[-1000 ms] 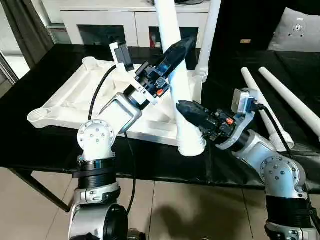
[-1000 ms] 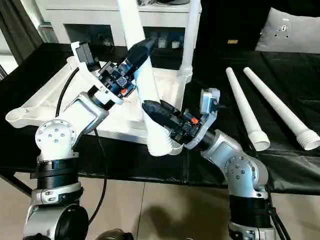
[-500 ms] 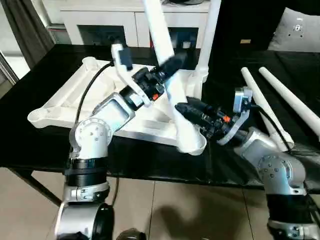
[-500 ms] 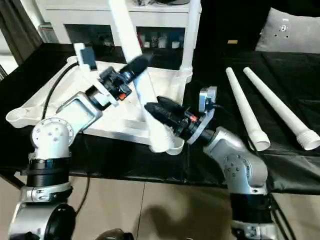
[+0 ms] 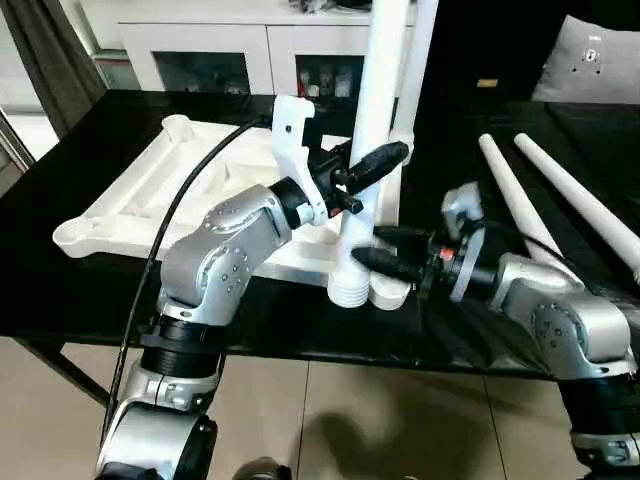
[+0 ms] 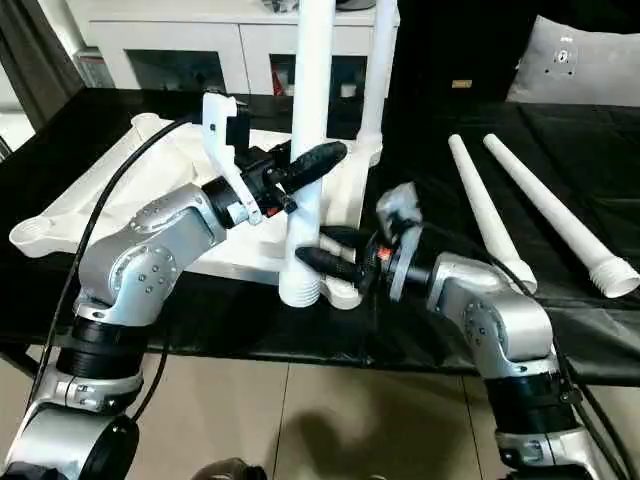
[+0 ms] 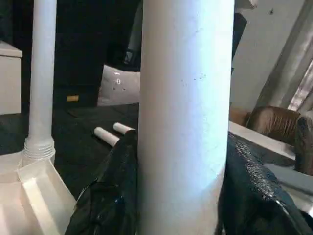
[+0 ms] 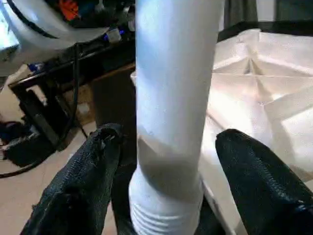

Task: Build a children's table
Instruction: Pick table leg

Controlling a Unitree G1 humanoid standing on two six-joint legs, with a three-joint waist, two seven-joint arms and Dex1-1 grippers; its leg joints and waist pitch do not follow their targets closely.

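The children's table top [image 5: 150,190] lies upside down on the black table, with one white leg [image 5: 418,70] standing in its far right corner socket. A second white leg [image 5: 376,100] stands upright, its threaded end [image 5: 349,291] beside the near right corner socket [image 5: 393,292]. My left gripper [image 5: 385,160] is shut on this leg at mid-height; the fingers [image 7: 115,196] press both its sides. Low down, my right gripper [image 5: 365,245] is open around the leg, and its fingers [image 8: 85,181] stand clear of it.
Two loose white legs [image 5: 520,210] [image 5: 590,200] lie on the black table to the right. A white cabinet [image 5: 220,50] with glass doors stands behind the table, and a grey cushion [image 5: 600,60] sits at the far right. The table's front edge runs just below the grippers.
The held leg has swung from a lean to upright, carried by my left gripper. My right gripper has let go of the leg's lower part and opened around it.
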